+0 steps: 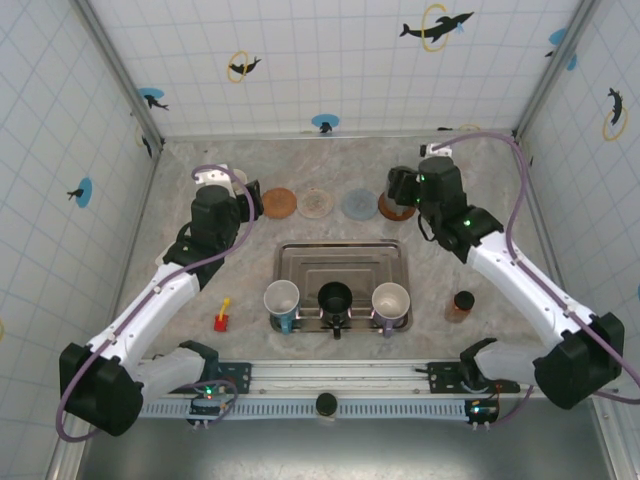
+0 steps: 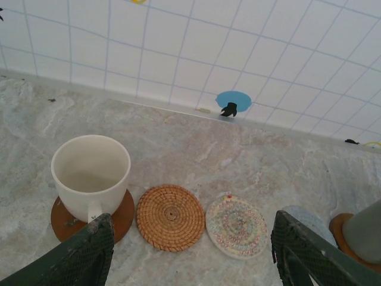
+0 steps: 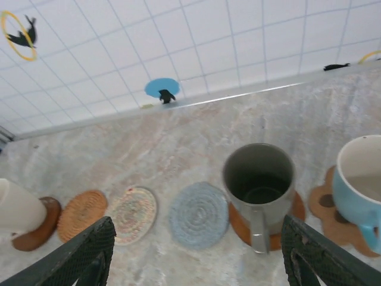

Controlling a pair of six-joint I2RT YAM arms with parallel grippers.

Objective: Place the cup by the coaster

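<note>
— Right gripper [image 3: 197, 229] first: we see its two fingers [image 3: 89, 253] standing wide apart at the lower corners, with nothing clamped between them.
— And the grey cup [image 3: 259, 179]?
— Upright on a round brown coaster [image 3: 293, 217], handle toward the camera. It stands ahead of the gap between the fingers and touches neither. Just right of it we see a blue cup [image 3: 360, 190] on a flower-shaped wooden coaster [image 3: 327, 205].
— What about the left gripper [image 2: 193, 232]?
— Apart as well, holding nothing. Ahead of it, to the left, a cream cup [image 2: 90, 176] sits on a dark wooden coaster [image 2: 122, 220]. Beside that we count a woven coaster [image 2: 170, 217], a pastel coaster [image 2: 236, 226] and a blue-grey coaster [image 2: 309, 219], all bare.
— Nearer the arms?
— From above we see a metal tray [image 1: 340, 262] with a black cup [image 1: 335, 297] at its near edge.
</note>
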